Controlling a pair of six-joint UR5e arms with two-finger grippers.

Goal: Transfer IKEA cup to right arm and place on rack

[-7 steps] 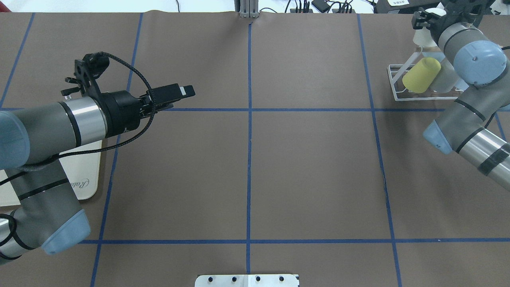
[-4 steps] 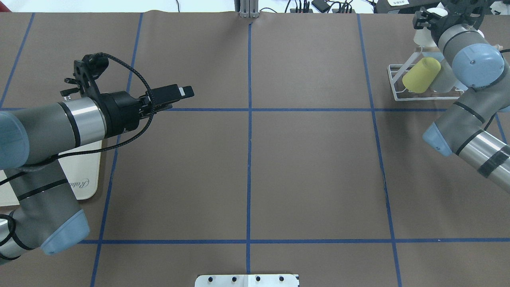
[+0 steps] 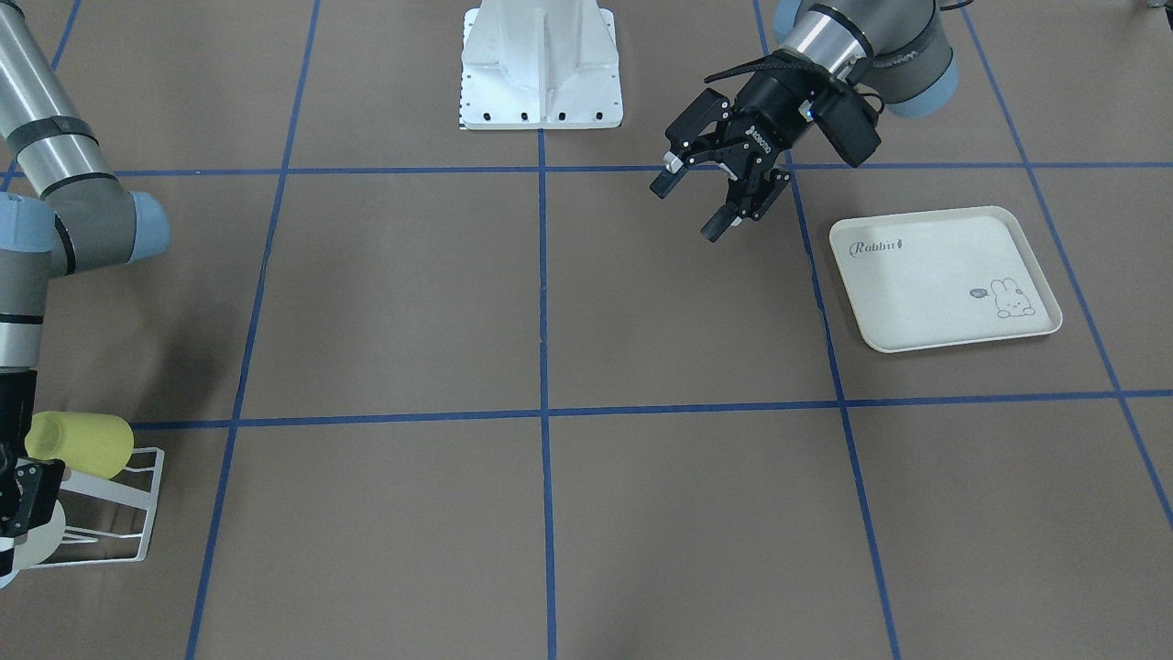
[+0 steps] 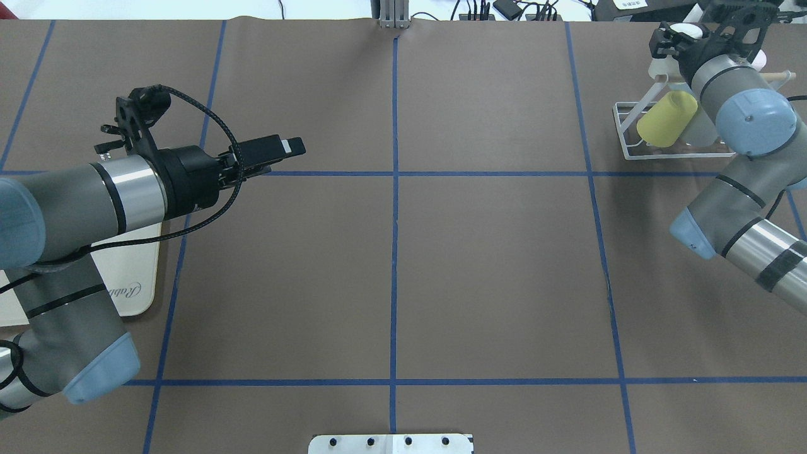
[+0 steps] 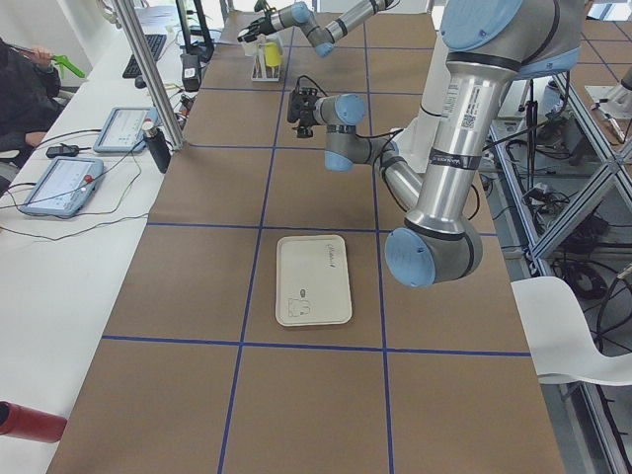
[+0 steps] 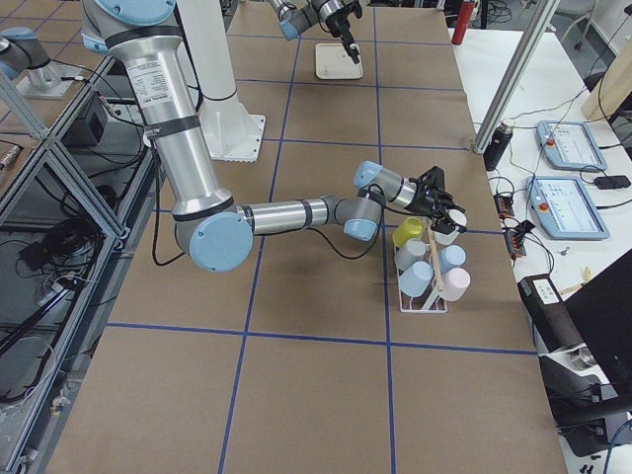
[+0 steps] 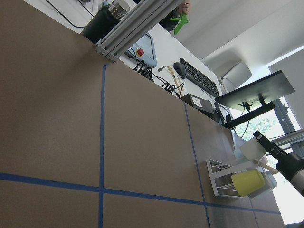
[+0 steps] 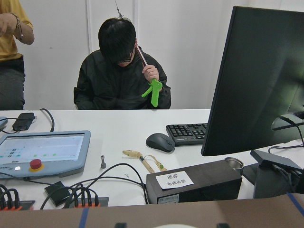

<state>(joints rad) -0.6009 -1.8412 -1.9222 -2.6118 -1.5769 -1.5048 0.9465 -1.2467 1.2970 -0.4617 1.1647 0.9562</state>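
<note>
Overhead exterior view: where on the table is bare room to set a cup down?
The brown paper table is bare across its middle squares, between the cream rabbit tray and the white wire rack; the tray is empty too. Crowded: the rack's corner, with the yellow cup, paler cups and the right pincer.

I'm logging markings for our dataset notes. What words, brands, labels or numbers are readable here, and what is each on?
"Rabbit": on the cream tray, by one corner.
"ROBOTIQ": on the left hand, small print.
White label on the black box: too blurred to read.
Sticker on the left arm: too small to read.
</note>
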